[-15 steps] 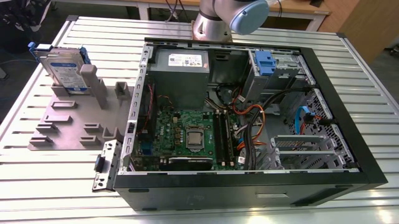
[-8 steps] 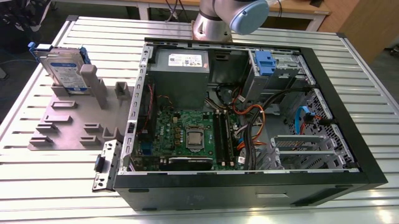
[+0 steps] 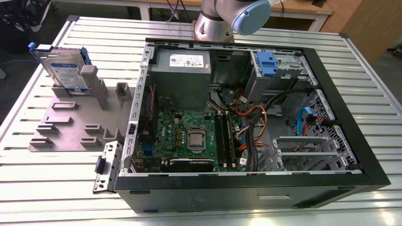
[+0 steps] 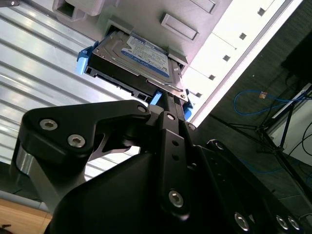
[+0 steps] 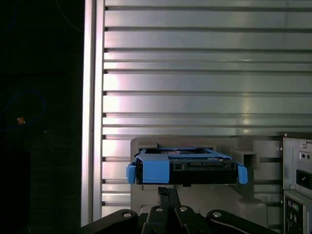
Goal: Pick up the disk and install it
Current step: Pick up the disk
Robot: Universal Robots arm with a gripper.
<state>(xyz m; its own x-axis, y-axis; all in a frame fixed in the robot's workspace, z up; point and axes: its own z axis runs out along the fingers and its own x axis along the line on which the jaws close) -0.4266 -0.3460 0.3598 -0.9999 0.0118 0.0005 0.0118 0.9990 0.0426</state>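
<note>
Pointing tightly clenched fingers (image 5: 163, 202), gripping nothing, straight at the blue-framed edge of the disk (image 5: 187, 166) in both wrist views. Spotting that disk propped upright, white-and-blue label showing, in the grey holder (image 3: 69, 120) on the slatted metal counter (image 3: 37, 188), at the exterior view's left, just beside the open computer case (image 3: 251, 190), not yet picked up or installed

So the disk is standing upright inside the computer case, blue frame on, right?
No. In the exterior view the disk stands upright, blue frame on, in the grey stand on the table, outside the computer case.
</note>
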